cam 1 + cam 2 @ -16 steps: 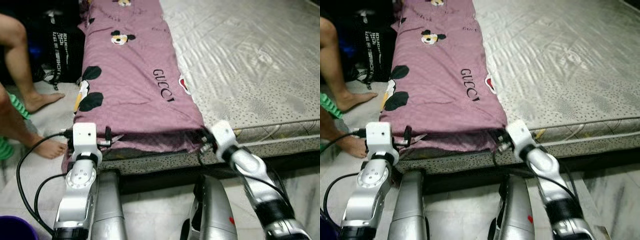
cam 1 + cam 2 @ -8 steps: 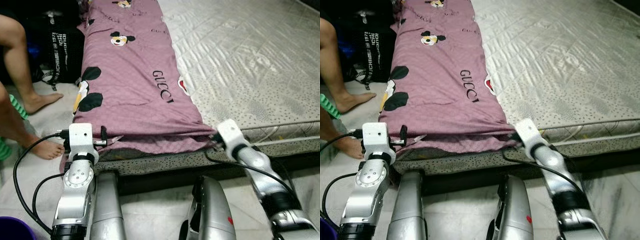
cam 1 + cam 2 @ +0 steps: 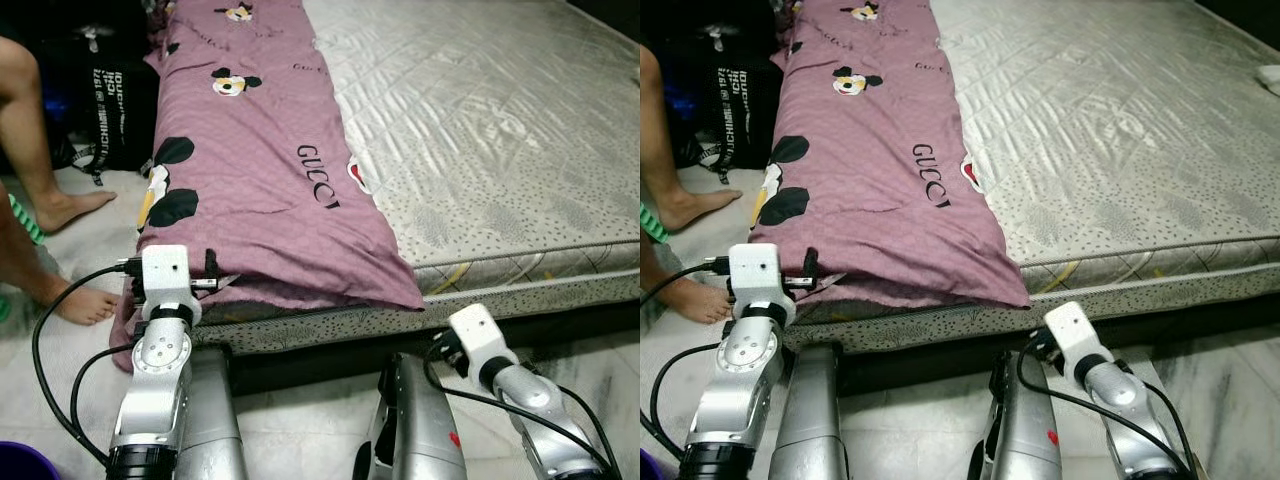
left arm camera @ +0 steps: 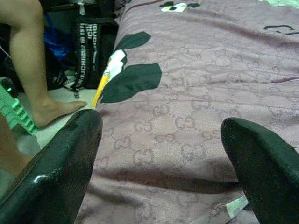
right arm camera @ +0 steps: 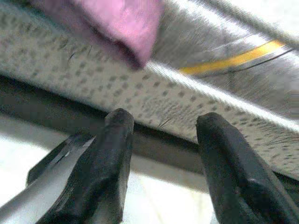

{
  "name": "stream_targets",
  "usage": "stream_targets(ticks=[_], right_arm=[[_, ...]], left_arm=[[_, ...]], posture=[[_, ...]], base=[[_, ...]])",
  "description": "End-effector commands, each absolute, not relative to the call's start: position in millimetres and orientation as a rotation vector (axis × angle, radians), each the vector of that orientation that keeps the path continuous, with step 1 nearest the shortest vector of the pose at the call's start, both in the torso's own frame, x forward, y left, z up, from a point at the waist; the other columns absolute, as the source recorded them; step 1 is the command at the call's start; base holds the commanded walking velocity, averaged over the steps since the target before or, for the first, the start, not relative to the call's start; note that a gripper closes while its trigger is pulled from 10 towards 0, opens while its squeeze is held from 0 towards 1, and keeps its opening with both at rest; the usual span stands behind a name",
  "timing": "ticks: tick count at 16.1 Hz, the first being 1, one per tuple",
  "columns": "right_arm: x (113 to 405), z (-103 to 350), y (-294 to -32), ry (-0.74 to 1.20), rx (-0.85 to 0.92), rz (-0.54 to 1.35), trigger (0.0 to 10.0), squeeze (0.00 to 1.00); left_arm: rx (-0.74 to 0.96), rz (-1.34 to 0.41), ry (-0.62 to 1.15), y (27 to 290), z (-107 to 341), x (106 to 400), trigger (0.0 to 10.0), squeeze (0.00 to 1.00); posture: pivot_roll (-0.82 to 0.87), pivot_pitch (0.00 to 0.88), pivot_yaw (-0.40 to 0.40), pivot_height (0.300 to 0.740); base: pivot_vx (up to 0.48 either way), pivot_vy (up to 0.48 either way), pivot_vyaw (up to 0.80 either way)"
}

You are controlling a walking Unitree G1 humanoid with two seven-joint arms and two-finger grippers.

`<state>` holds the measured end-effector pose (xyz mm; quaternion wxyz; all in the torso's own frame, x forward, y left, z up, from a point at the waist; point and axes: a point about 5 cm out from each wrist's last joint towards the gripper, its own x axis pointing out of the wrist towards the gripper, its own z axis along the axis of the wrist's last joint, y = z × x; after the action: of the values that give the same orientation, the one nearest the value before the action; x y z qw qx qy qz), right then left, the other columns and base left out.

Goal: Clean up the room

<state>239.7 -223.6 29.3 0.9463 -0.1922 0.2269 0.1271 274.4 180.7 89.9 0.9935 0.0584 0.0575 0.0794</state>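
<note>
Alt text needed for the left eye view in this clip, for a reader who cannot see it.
A purple blanket lies folded along the left side of a bare mattress. The left gripper is at its near left corner, while the right gripper hangs open below the mattress edge. A person's bare legs stand at left.

A bedroom in a home. A wide bare quilted mattress [image 3: 500,130] fills the centre and right of the frame, and a mauve cartoon-print blanket [image 3: 260,180] lies along its left side. At the far left, a person's bare feet [image 3: 70,210] stand on a pale floor [image 3: 300,420], probably stone tile, beside a black bag [image 3: 110,110].
</note>
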Motion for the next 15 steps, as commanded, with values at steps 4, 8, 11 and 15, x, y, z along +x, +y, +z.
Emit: stream_targets(ticks=[4, 8, 11, 15], right_arm=[[282, 108, -214, 0.033, -0.238, 0.098, 10.0, 1.0], [310, 125, -155, 0.017, -0.144, 0.266, 10.0, 1.0], [302, 81, -128, 0.313, -0.12, 0.462, 10.0, 1.0], [287, 54, -134, 0.516, -0.077, 0.542, 10.0, 1.0]], left_arm=[[0.115, 0.156, 0.107, 178, 90, 278, 10.0, 0.0], [0.104, 0.152, 0.098, 174, 92, 278, 10.0, 0.0], [0.059, 0.087, 0.16, 169, 83, 274, 10.0, 0.0], [0.065, 0.094, 0.211, 172, 75, 272, 10.0, 0.0]], posture=[[0.1, 0.0, -0.059, 0.49], [0.11, 0.0, -0.062, 0.49], [0.13, 0.0, -0.068, 0.49], [0.13, 0.0, -0.071, 0.49]], base=[[0.0, 0.0, 0.0], [0.0, 0.0, 0.0], [0.0, 0.0, 0.0], [0.0, 0.0, 0.0]])
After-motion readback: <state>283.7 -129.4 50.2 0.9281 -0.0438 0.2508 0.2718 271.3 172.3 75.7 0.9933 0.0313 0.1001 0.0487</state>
